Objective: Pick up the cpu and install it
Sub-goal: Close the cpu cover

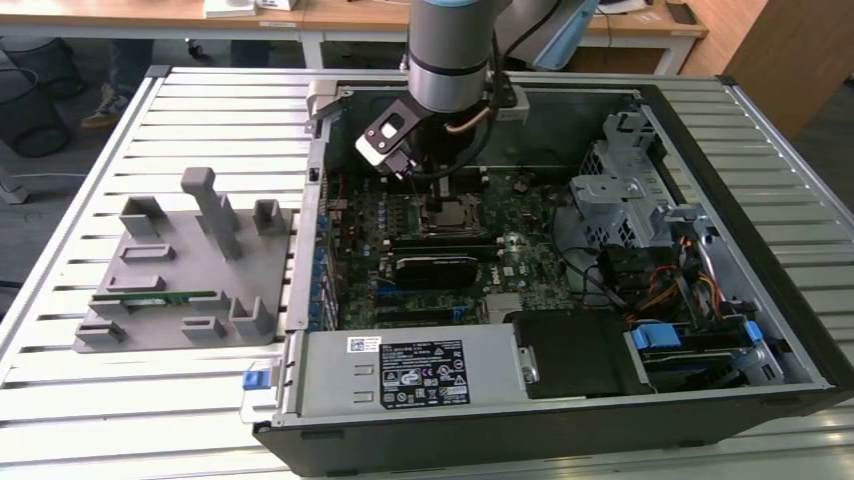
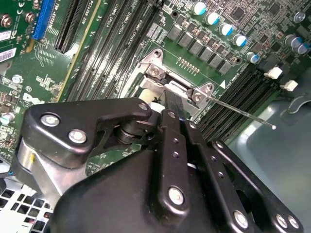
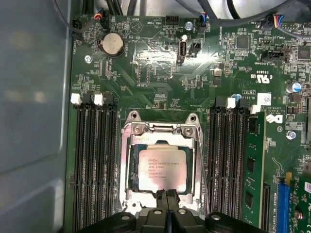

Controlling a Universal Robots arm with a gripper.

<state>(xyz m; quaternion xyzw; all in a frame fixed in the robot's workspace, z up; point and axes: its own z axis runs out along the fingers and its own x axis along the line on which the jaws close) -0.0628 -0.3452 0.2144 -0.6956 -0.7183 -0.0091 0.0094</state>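
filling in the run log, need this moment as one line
step: cpu install | cpu: lying in socket | tool: shut, above cpu's edge

Arm: grey-silver round tube w/ a darker band, above the hand. Just above the hand, a white-and-black box module sits on the side, plus a thin tan cable loop. Hand in the second wrist view: matte black linkage bars, rounded ends, silver screws at the pivots. Bare-metal bracket behind the hand's links.
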